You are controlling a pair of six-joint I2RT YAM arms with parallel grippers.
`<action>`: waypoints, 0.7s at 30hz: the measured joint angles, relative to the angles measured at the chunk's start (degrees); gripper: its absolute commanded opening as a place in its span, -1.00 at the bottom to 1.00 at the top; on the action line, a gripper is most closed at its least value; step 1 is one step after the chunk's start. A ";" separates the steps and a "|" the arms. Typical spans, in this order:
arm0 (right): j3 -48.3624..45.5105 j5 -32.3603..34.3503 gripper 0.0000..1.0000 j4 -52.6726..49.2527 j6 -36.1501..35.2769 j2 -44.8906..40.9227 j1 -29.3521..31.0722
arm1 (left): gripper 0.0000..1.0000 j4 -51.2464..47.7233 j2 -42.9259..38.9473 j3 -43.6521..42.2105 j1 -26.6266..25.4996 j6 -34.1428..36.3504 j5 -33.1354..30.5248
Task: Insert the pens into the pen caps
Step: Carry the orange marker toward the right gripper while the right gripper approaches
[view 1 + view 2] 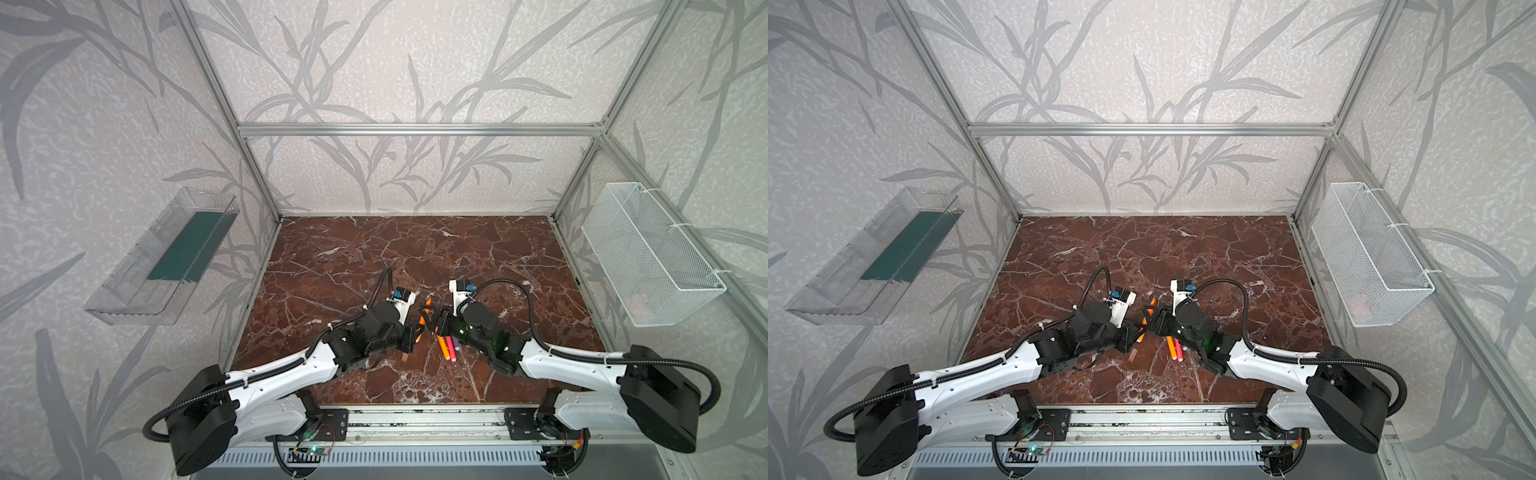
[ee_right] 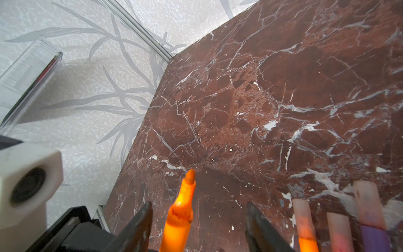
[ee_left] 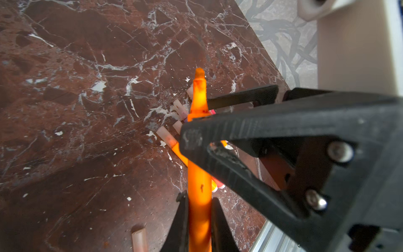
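Marble (image 1: 415, 249) — orange pen (image 3: 198, 96) in left gripper (image 3: 200, 197), tip toward far wall (image 1: 415, 174); right gripper (image 2: 198, 206) wide

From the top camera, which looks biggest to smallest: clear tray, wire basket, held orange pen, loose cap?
1. Clear plastic tray and white wire-mesh basket: too alike to rank.
2. Orange marker pen, partly hidden.
3. Stubby pinkish translucent pen cap.

Lower centre of both top views: left gripper (image 1: 418, 333) and right gripper (image 1: 428, 311) meet above the table (image 1: 374, 249), held pen (image 1: 422, 320) betw. the left's jaws, its tip betw. the right's w/o touching. Just below-right a bunch of pens (image 1: 448, 351) lies on the table, caps (image 2: 302, 216) on their ends; one loose cap (image 1: 405, 358) below the left gripper. Tray (image 1: 166, 257) on wall mid-left, basket (image 1: 652, 253) mid-right.
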 measured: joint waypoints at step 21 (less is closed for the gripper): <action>-2.75 0.04 -0.95 -0.76 4.48 -4.17 -0.42 | -0.87 2.12 6.93 2.38 -5.81 0.00 -2.03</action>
